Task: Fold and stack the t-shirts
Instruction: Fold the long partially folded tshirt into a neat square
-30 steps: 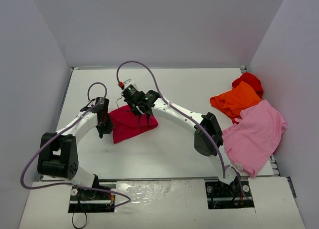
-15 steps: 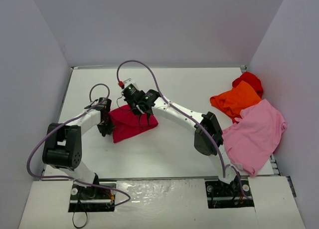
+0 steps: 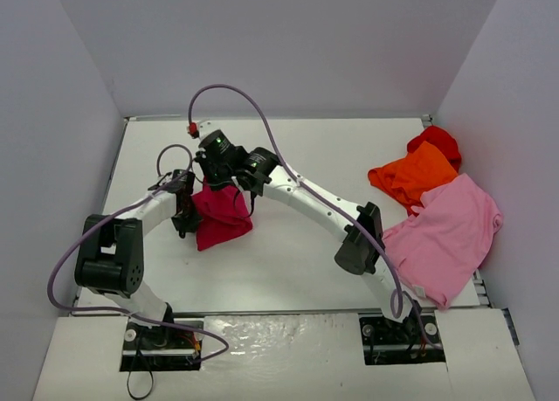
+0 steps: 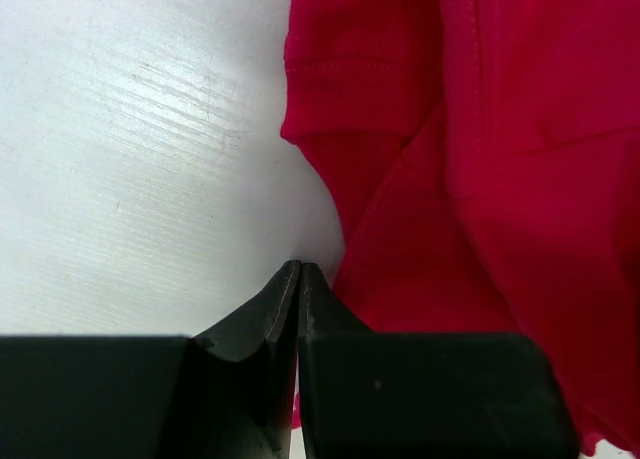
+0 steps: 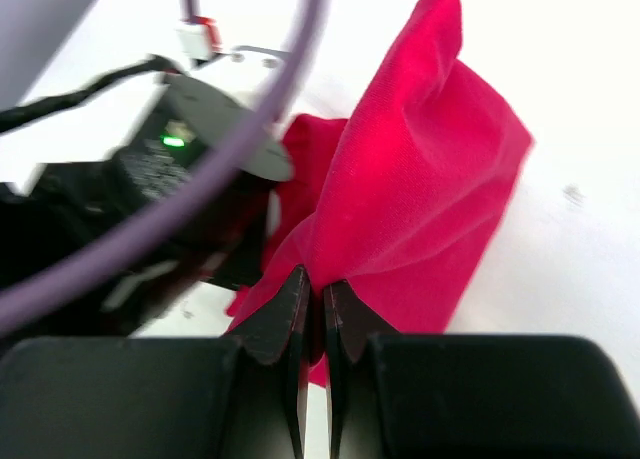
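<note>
The right hand (image 5: 312,279) pinches up a fold of the crimson shirt (image 3: 220,219), left of middle on the bench (image 3: 349,156), probably to fold it, while the left hand (image 4: 298,271), pressed together, seems to anchor its edge.

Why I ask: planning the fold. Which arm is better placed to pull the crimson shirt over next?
Right, probably. The right gripper is shut on a raised fold of the crimson shirt; the left gripper is shut at the shirt's edge, showing no clear hold.
</note>
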You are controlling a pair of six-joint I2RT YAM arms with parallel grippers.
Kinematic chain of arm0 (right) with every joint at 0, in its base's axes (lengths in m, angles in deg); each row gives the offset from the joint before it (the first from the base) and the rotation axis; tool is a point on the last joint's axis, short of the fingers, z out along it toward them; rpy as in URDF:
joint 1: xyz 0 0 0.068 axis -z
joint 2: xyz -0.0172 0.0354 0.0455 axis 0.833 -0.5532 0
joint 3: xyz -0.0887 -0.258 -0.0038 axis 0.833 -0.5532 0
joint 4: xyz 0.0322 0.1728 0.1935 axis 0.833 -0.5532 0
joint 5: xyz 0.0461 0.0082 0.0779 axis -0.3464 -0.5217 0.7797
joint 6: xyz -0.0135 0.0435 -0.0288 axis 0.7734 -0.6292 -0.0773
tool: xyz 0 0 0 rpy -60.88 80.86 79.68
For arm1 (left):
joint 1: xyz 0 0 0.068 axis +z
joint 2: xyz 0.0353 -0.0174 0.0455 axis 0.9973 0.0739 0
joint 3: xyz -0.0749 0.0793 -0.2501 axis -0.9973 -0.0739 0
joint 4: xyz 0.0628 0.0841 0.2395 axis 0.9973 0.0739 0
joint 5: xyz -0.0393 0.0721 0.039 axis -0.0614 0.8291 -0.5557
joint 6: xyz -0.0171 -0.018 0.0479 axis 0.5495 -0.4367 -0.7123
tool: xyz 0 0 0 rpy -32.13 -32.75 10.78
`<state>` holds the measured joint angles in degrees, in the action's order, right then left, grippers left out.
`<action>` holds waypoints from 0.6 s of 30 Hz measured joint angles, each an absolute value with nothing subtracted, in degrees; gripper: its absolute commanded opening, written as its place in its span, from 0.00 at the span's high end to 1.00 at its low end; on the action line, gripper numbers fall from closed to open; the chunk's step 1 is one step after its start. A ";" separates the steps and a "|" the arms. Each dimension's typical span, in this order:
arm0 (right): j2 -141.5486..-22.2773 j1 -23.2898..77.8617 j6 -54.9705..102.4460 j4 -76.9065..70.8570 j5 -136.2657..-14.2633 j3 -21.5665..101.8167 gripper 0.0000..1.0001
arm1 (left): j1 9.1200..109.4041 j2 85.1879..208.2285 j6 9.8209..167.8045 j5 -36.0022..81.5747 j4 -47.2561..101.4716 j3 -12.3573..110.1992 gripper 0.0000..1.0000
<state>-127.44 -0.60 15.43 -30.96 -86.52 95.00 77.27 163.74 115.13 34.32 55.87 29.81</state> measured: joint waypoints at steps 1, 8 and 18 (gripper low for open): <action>-128.32 -1.19 15.22 -30.55 -85.87 96.20 1.00 | 77.27 163.76 115.11 34.32 55.80 29.81 1.00; -134.86 -4.13 14.33 -30.66 -82.29 98.11 1.00 | 77.46 163.81 114.82 33.87 55.60 29.81 1.00; -136.25 -4.19 14.66 -30.47 -81.07 97.23 1.00 | 79.92 161.90 114.87 31.84 57.08 29.49 1.00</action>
<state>-136.25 -4.19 14.66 -30.47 -81.07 97.23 79.92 161.90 114.87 31.84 57.08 29.49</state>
